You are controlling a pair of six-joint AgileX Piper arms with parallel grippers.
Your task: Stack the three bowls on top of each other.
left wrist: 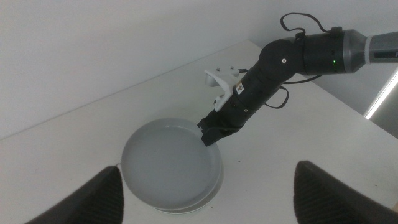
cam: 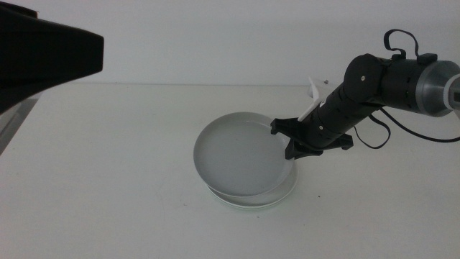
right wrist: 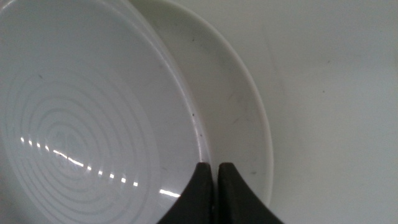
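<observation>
On the white bowl (cam: 277,196), the grey bowl (cam: 241,155) sits tilted, its rim pinched by the right claw (cam: 290,143).

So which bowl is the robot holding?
The grey bowl on top. The right gripper pinches its rim, tilting it, while the pale bowl beneath lies flat on the table.
</observation>
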